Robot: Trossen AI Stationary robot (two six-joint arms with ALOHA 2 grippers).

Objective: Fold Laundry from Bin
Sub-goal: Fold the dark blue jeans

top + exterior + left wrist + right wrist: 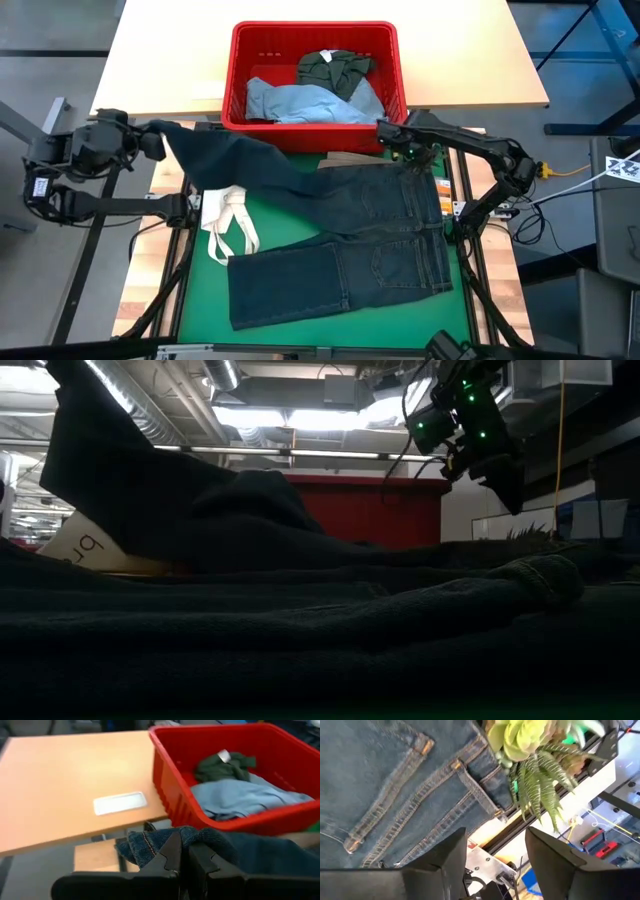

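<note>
We've got the dark navy denim jeans (340,240) spread across the green table mat (300,335), one leg lifted off to the left. Left gripper (182,857) is clamped tight on that leg's hem, held up past the table's left edge, approx. level w/ the front of the big red slotted plastic bin (238,70). Inside the bin we see a light blue garment (300,100) and a dark olive-green piece (335,65) behind it. Right gripper (495,855) hovers over the jeans' waistband corner, just in front of the bin's right front corner, fingers spread wide, nothing betw. them. A white tote bag with looped straps (228,222) lies on the mat, partly under the raised leg.
</note>
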